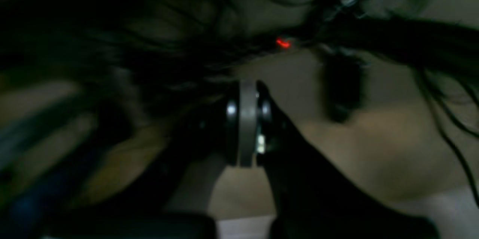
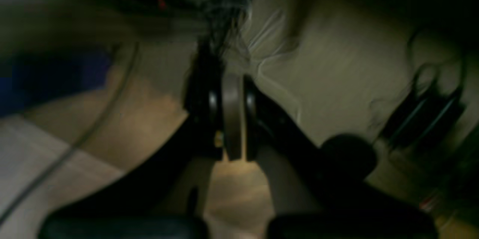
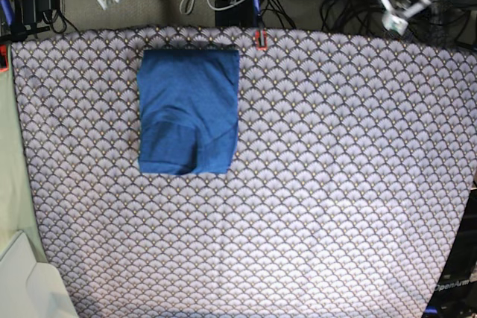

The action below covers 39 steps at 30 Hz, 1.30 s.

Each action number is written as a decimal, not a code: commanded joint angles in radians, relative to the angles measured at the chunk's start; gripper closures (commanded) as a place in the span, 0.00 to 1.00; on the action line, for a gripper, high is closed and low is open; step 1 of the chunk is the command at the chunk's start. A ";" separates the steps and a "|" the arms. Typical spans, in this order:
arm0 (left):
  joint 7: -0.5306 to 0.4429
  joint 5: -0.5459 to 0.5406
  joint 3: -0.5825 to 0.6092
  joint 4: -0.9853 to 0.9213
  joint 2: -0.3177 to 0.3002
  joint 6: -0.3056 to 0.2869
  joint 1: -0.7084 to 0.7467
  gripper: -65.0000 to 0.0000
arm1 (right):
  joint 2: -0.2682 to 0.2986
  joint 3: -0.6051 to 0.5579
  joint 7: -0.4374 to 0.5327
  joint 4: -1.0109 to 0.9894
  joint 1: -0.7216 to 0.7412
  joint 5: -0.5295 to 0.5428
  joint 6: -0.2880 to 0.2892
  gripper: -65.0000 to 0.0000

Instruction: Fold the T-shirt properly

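T-shirt (image 3: 188, 112) lies folded left of centre on the cloth (image 3: 313, 184); both grippers' jaws together, empty; its loose lower flap could spring open.

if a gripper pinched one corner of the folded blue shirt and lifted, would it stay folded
Probably not. The plain medium-blue soft knit T-shirt lies as a flat, loosely layered rectangle with soft creases, so it would likely sag and unfold. It looks light for its size. On the scallop-patterned cloth, pushing it would probably bunch it rather than slide it whole.
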 commanded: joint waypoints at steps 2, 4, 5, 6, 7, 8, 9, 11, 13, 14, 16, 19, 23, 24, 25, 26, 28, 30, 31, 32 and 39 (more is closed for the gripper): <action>-0.121 -0.010 0.035 -0.104 -0.011 0.002 -0.011 1.00 | 0.005 0.004 0.063 -0.108 0.037 -0.009 0.009 1.00; -0.234 -0.007 0.077 -0.240 -0.020 0.002 -0.029 1.00 | 0.005 0.006 0.115 -0.255 0.086 -0.021 0.009 1.00; -0.285 -0.013 0.093 -0.308 -0.025 0.002 -0.032 1.00 | 0.006 0.006 0.144 -0.324 0.108 -0.023 0.009 1.00; -0.325 -0.013 0.109 -0.361 -0.034 0.002 -0.043 1.00 | 0.008 0.006 0.175 -0.385 0.126 -0.024 0.009 1.00; -0.369 -0.013 0.138 -0.420 -0.048 0.002 -0.064 1.00 | 0.008 0.006 0.210 -0.453 0.148 -0.024 0.009 1.00; -0.406 -0.015 0.163 -0.472 -0.057 0.002 -0.081 1.00 | 0.009 0.006 0.246 -0.510 0.165 -0.024 0.009 1.00; -0.440 -0.015 0.189 -0.538 -0.065 0.002 -0.100 1.00 | 0.009 0.006 0.292 -0.574 0.185 -0.024 0.009 1.00; -0.497 -0.015 0.238 -0.664 -0.076 0.002 -0.153 1.00 | 0.009 0.001 0.381 -0.708 0.223 -0.026 0.009 1.00; -0.553 -0.010 0.304 -0.817 -0.076 0.002 -0.222 1.00 | 0.009 0.006 0.465 -0.864 0.286 -0.026 0.009 1.00; -0.573 -0.010 0.330 -0.885 -0.076 0.010 -0.258 1.00 | 0.009 0.006 0.497 -0.936 0.321 -0.026 0.009 1.00; -0.616 -0.015 0.385 -1.023 -0.074 0.073 -0.339 1.00 | 0.019 0.006 0.565 -1.102 0.403 -0.026 -0.003 1.00; -0.672 -0.015 0.442 -1.155 -0.051 0.147 -0.411 1.00 | 0.023 0.000 0.703 -1.263 0.479 -0.026 -0.150 1.00; -0.665 -0.013 0.454 -1.227 -0.006 0.346 -0.466 1.00 | 0.002 -0.002 0.743 -1.292 0.513 -0.027 -0.363 1.00; -0.667 -0.012 0.454 -1.240 -0.005 0.417 -0.474 1.00 | 0.000 -0.002 0.749 -1.292 0.513 -0.027 -0.420 1.00; -0.667 -0.013 0.454 -1.250 0.003 0.478 -0.475 1.00 | -0.003 -0.002 0.752 -1.292 0.513 -0.027 -0.475 1.00; -0.667 -0.009 0.454 -1.253 0.020 0.536 -0.479 1.00 | -0.003 -0.002 0.755 -1.291 0.513 -0.027 -0.533 1.00; -0.673 -0.007 0.456 -1.257 0.044 0.618 -0.480 1.00 | -0.004 -0.002 0.773 -1.291 0.515 -0.027 -0.645 1.00; -0.675 -0.013 0.453 -1.257 0.059 0.659 -0.482 1.00 | -0.024 -0.035 0.798 -1.292 0.524 -0.049 -0.724 1.00; -0.676 -0.013 0.448 -1.254 0.073 0.670 -0.483 1.00 | -0.035 -0.060 0.799 -1.294 0.525 -0.069 -0.759 1.00; -0.676 -0.013 0.448 -1.254 0.089 0.676 -0.488 1.00 | -0.047 -0.086 0.801 -1.294 0.525 -0.090 -0.796 1.00; -0.676 -0.015 0.445 -1.260 0.125 0.691 -0.495 1.00 | -0.101 -0.166 0.796 -1.294 0.524 -0.144 -0.871 1.00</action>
